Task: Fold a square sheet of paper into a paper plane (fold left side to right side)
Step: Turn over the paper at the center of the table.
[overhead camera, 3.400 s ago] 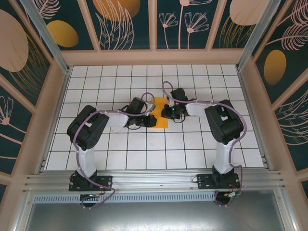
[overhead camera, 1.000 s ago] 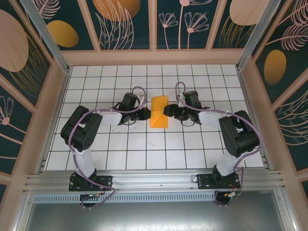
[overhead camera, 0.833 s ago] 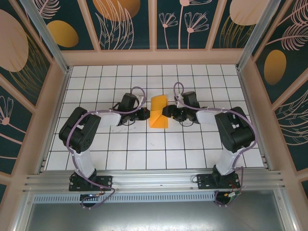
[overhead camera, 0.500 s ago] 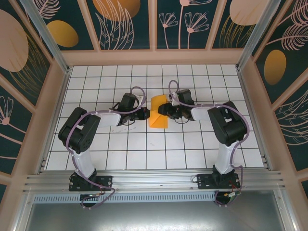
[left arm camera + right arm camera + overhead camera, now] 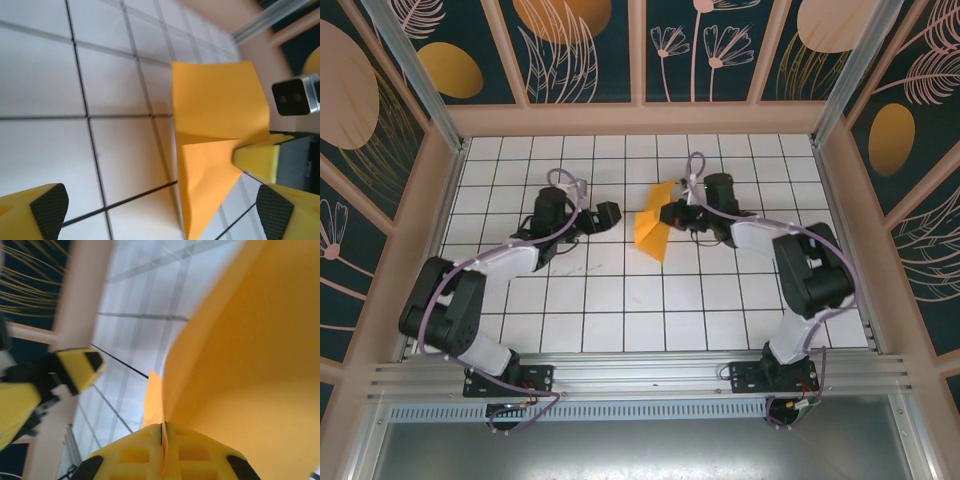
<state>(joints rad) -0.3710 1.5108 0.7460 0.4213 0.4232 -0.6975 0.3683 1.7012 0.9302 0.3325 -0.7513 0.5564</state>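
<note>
White table (image 5: pixel 620 300) ruled into square tiles by thin dark lines, boxed in by a pale wooden frame (image 5: pixel 640 118) and dark teal wall panels (image 5: pixel 590 40) printed with orange ovals and line-drawn leaves. Mid-table, the right gripper (image 5: pixel 671 213) is pinched tight on the right edge of the square sheet of paper (image 5: pixel 651 230): thin, matte orange-yellow, creased into a pointed wedge and tilted, tip toward the near side. The left gripper (image 5: pixel 611 215) sits just left of it, apart, jaws spread wide, black dimpled pads (image 5: pixel 47 205) bare.
</note>
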